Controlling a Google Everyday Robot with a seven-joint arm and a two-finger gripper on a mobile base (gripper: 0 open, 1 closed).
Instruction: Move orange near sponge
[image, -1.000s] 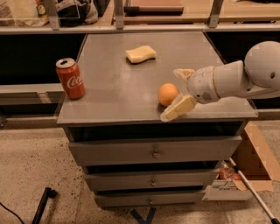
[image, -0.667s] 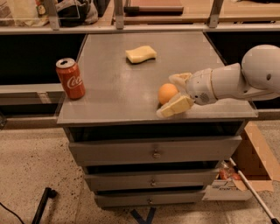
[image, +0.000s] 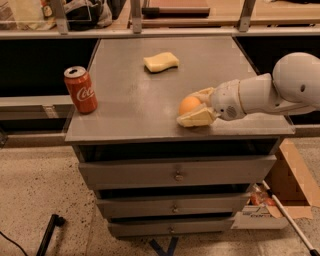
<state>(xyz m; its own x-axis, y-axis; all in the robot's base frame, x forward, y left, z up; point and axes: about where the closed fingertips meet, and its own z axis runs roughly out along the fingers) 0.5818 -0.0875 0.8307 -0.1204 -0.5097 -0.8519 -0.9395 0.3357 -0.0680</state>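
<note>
The orange (image: 188, 105) sits near the front right of the grey cabinet top (image: 130, 95). My gripper (image: 195, 106) reaches in from the right, with its cream fingers on either side of the orange, one behind it and one in front (image: 195, 119). The fingers are spread around the fruit, and the orange rests on the surface. The pale yellow wavy-edged sponge (image: 161, 62) lies flat at the back middle of the top, well beyond the orange.
A red Coca-Cola can (image: 80, 90) stands upright at the left edge. The cabinet has several drawers (image: 175, 172) below. A cardboard box (image: 280, 195) sits on the floor at the right. A shelf rail (image: 150, 32) runs behind the top.
My gripper has slid a little to the left so its fingers now bracket the orange more fully. The orange, sponge and can have not moved.
</note>
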